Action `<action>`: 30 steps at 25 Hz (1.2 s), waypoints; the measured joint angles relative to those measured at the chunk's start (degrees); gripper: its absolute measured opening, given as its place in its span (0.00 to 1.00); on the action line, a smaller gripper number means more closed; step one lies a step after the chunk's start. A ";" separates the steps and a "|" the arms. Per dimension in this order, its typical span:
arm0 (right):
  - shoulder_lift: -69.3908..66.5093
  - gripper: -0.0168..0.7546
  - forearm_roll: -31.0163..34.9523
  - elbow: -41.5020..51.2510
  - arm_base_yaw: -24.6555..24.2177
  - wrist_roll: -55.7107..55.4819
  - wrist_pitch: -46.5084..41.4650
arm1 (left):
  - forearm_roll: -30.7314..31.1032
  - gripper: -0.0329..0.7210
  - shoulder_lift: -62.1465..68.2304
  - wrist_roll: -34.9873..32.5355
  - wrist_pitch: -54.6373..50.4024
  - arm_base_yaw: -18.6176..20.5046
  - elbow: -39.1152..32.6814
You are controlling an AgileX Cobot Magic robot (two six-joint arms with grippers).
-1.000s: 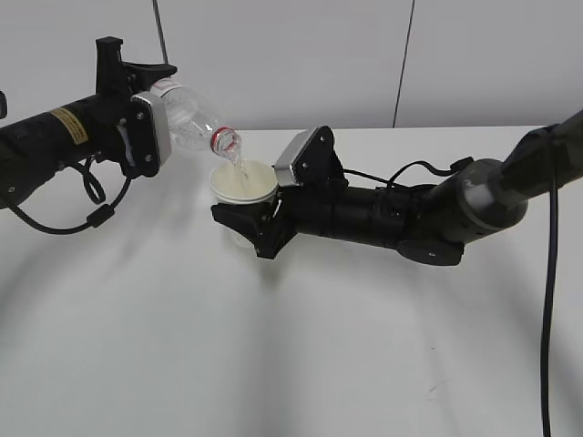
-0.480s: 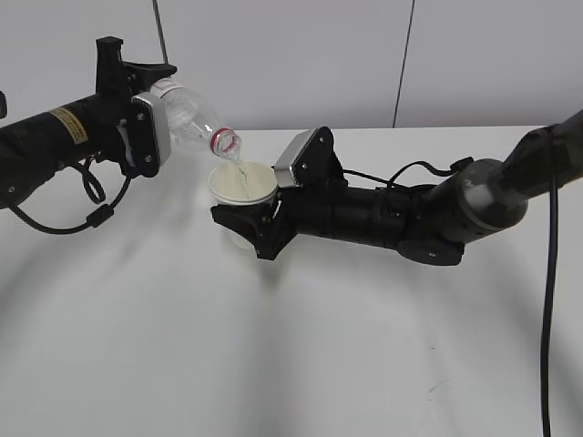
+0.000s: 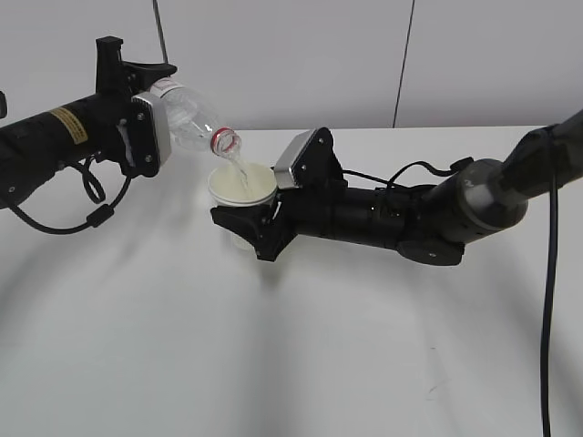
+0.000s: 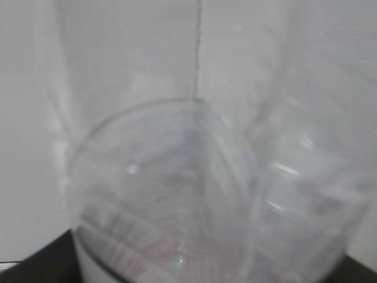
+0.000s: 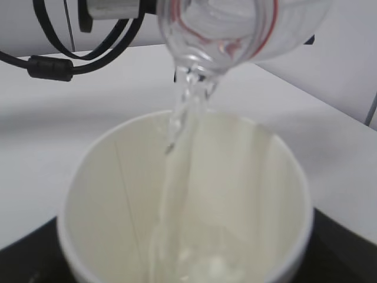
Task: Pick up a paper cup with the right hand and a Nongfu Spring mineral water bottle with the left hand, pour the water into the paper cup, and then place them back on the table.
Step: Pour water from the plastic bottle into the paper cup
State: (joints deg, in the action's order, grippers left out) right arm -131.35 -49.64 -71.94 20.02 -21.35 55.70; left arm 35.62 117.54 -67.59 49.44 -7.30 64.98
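Note:
My left gripper (image 3: pixel 150 127) is shut on the clear Nongfu Spring bottle (image 3: pixel 187 114) and holds it tilted, its red-ringed mouth (image 3: pixel 226 141) pointing down to the right. A thin stream of water (image 3: pixel 241 171) falls into the cream-white paper cup (image 3: pixel 242 187). My right gripper (image 3: pixel 248 223) is shut on the cup and holds it upright above the white table (image 3: pixel 273 346). In the right wrist view the cup (image 5: pixel 247 177) fills the frame, the bottle mouth (image 5: pixel 218 29) is just above it and water (image 5: pixel 182 118) runs in. The left wrist view shows only the blurred bottle (image 4: pixel 194 194).
A black cable (image 3: pixel 91 196) loops under the left arm. The right arm's cable (image 3: pixel 549 300) hangs at the right edge. A small dark scuff (image 3: pixel 435 386) marks the table at the front right. A white wall stands behind.
The water keeps running from the bottle into the cup. Both arms hold nearly the same pose.

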 joint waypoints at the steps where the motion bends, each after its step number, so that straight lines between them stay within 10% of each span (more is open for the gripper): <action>1: 0.00 0.70 0.00 0.00 0.00 0.10 0.00 | 0.00 0.60 0.00 0.00 0.00 0.00 0.00; 30: 0.00 0.70 -1.11 0.00 0.00 0.92 0.00 | -0.02 0.60 0.00 -1.36 0.38 0.00 0.00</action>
State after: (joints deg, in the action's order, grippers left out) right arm -131.35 -50.75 -71.94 20.02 -20.42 55.70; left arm 35.60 117.54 -68.95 49.82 -7.30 64.98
